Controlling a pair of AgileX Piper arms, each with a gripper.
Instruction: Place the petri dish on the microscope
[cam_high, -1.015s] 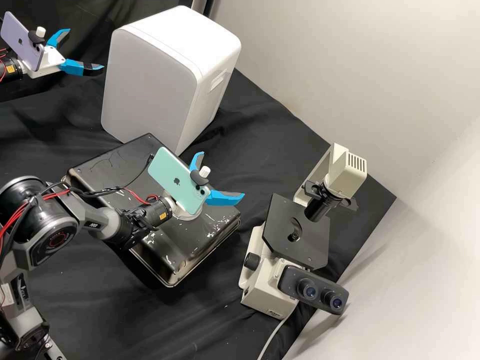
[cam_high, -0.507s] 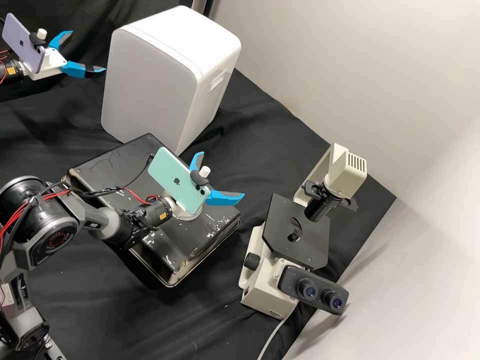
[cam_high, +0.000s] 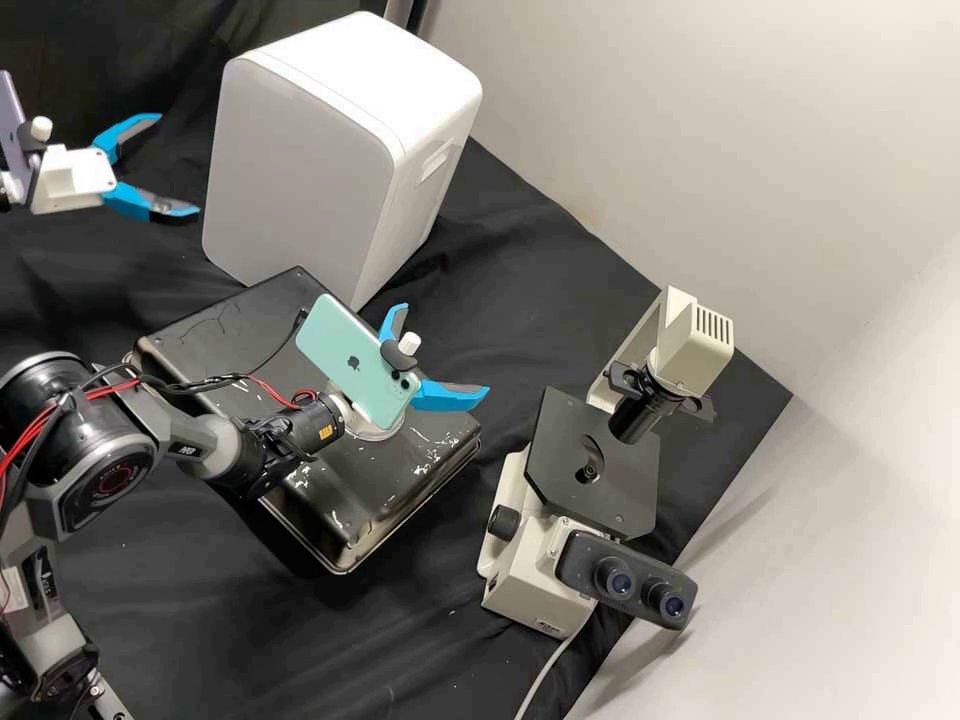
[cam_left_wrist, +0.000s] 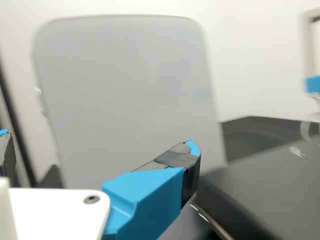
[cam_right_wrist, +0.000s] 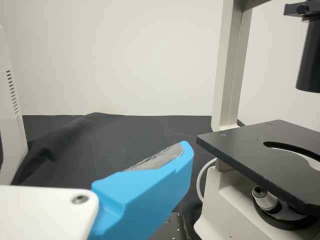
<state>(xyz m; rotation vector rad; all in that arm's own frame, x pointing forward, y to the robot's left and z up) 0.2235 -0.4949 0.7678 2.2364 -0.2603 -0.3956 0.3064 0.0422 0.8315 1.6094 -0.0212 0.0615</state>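
The clear petri dish (cam_high: 372, 431) lies on a black metal tray (cam_high: 225, 330), mostly hidden under my right arm's wrist. My right gripper (cam_high: 443, 352) hangs open and empty just past the dish, above the tray's near corner, pointing at the microscope (cam_high: 590, 500). Its blue finger (cam_right_wrist: 150, 185) is level with the black stage (cam_right_wrist: 270, 150), a gap apart. The stage (cam_high: 592, 455) is bare, with a round opening. My left gripper (cam_high: 175, 165) is open and empty at the far left, facing the white box (cam_left_wrist: 125, 90).
The tall white box (cam_high: 340, 150) stands behind the tray. A light wall runs behind and to the right of the microscope. Black cloth covers the bench. The microscope's white cable (cam_high: 545, 680) trails off the front.
My left gripper has dropped lower and drawn back toward the left edge, still open. The right arm, the dish and the microscope have not moved.
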